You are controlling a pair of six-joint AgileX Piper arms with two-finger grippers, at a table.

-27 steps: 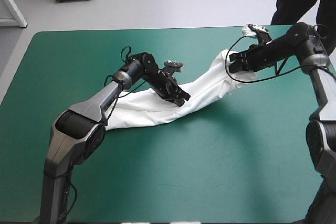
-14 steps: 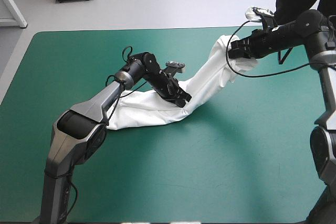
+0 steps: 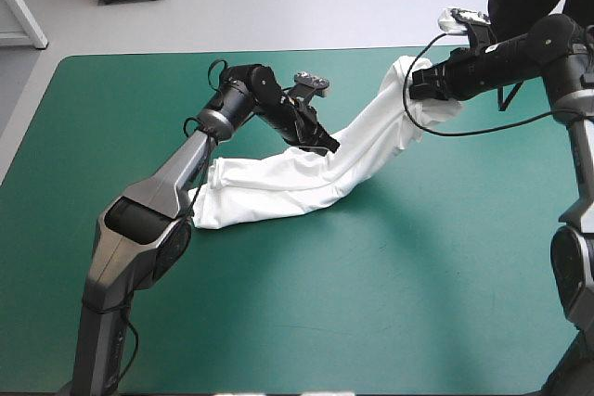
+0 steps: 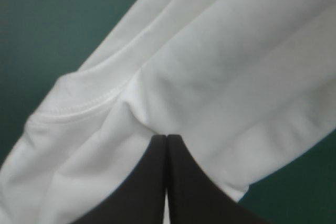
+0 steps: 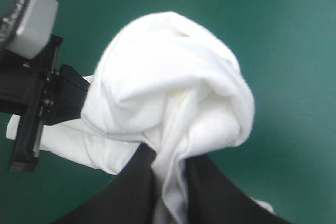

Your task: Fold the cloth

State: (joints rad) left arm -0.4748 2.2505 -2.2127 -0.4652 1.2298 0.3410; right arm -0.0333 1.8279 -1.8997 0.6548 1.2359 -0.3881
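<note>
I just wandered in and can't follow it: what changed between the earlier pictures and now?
Both claws moved up: the left claw rose empty above the middle of the T-shirt, the right claw carried its end farther off, stretching the cloth longer. Unchanged: the right claw stays clamped on it, and its other end still lies on the teal-green cover.

The worktop [image 3: 390,312] in front of me wears a teal-green cover [image 3: 111,118], lying smooth and flat. Its far corners are rounded, and a thin dark rim runs along its far edge. Soft shadows lie on it in places.
</note>
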